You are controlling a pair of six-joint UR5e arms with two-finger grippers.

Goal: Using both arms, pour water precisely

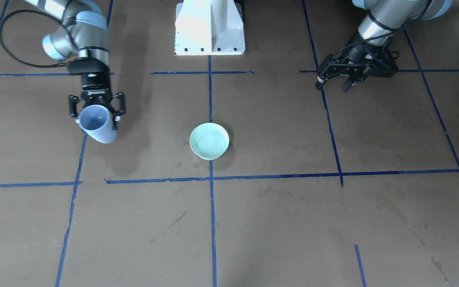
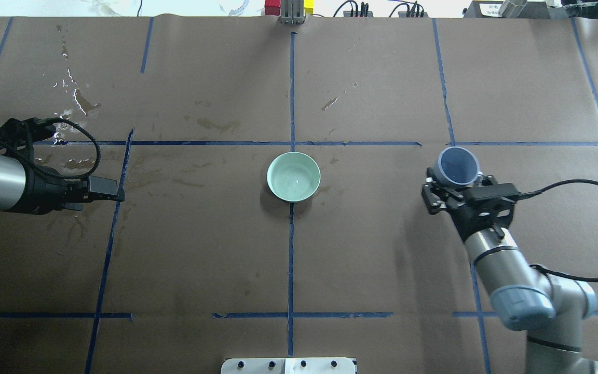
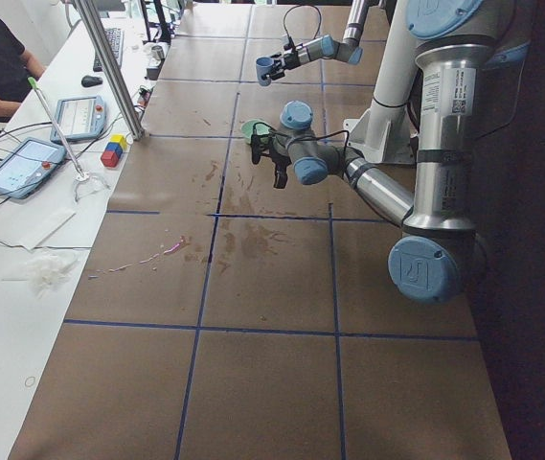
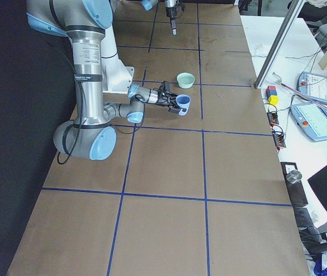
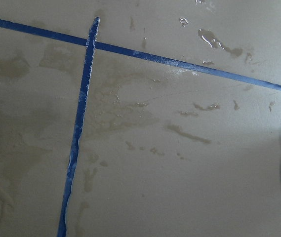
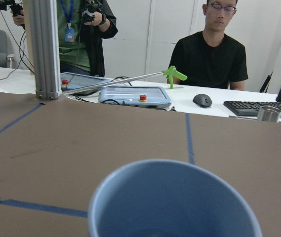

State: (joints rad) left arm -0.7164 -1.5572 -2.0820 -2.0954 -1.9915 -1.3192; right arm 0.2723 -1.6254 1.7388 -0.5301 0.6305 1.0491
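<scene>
Two arms reach in over the brown-papered table (image 1: 293,223). The right arm (image 1: 92,38) holds its right gripper (image 1: 96,116) with both fingers clamped on a blue cup (image 1: 101,131), off to the robot's right of the table's middle and well apart from the green bowl (image 1: 215,156). The cup's mouth fills the bottom of the right wrist view, but I cannot tell whether it holds water. The left arm (image 1: 377,20) hangs its left gripper (image 1: 332,83) to the robot's left of the bowl, fingers spread with nothing between them. A label strip (image 3: 456,91) on the near arm's upright tube is too small to read. The bowl sits on the centre line of the blue tape grid (image 2: 292,93), in front of the white pedestal (image 1: 209,28). Wet patches (image 2: 76,98) glisten on the paper near the left gripper. Bare paper stretches between the bowl and each gripper. Past the table's far edge stand an aluminium post (image 6: 41,49), tablets (image 6: 134,95), a keyboard (image 6: 259,107) and two operators (image 6: 212,49).
</scene>
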